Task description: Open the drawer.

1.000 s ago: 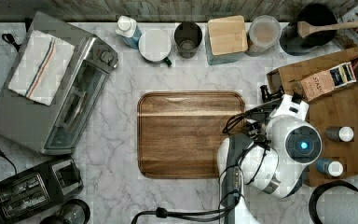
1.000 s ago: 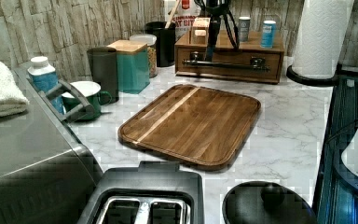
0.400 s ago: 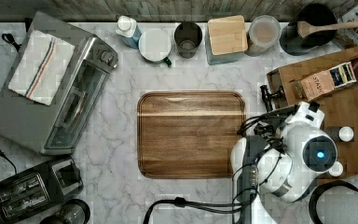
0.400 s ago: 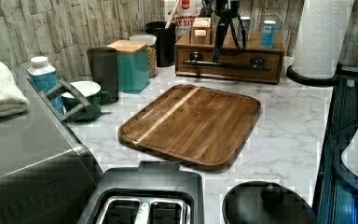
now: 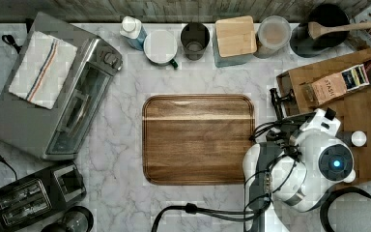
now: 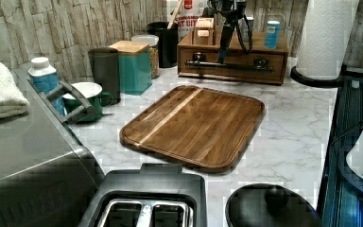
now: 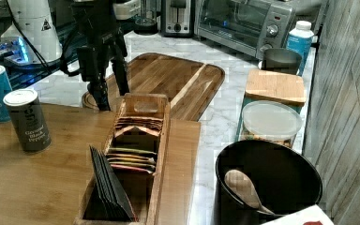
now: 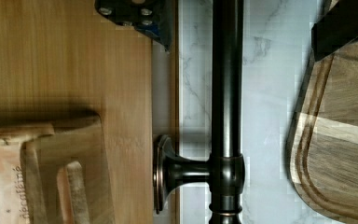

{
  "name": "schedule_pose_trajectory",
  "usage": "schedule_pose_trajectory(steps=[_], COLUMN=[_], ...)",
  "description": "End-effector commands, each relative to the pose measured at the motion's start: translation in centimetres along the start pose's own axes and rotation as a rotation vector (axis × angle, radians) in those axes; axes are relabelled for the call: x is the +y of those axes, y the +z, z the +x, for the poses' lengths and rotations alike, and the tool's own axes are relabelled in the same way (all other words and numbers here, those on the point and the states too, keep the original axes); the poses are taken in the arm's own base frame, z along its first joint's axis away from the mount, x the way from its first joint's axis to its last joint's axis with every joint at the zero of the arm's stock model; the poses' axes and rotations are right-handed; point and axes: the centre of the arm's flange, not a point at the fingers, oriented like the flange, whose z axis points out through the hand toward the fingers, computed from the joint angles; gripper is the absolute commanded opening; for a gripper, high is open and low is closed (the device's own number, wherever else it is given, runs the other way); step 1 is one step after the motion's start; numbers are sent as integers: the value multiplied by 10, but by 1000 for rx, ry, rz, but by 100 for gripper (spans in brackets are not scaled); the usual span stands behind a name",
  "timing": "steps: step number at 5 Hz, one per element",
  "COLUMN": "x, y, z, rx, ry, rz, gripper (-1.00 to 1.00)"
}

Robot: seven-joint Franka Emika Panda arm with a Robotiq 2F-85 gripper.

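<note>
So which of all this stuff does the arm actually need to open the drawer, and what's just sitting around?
Needed:
drawer
its black bar handle
gripper, fingers open either side of the handle

Just lying about:
cutting board
toaster oven
toaster
tea box
spice tins

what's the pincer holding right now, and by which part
Nothing yet. In the wrist view the pincer is open, one finger on each side of the drawer's black bar handle, neither touching it. The drawer looks shut.
</note>
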Motion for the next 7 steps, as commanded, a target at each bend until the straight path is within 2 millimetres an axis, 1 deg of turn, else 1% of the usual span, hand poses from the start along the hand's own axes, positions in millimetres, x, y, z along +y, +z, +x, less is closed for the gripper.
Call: schedule_pose_trajectory(steps=[1, 2, 3, 4, 5, 6, 7], x=[-25, -36, -47, -40, -45, -55, -60], y=[21, 33, 47, 59, 72, 70, 66], z=[-3, -5, -6, -6, -10, -8, -1], rx=[24, 19, 11, 0, 9, -2, -34], ry=[42, 41, 29, 3, 4, 4, -55], rz=[36, 50, 28, 21, 55, 47, 68], gripper=[100, 100, 100, 100, 100, 100, 100])
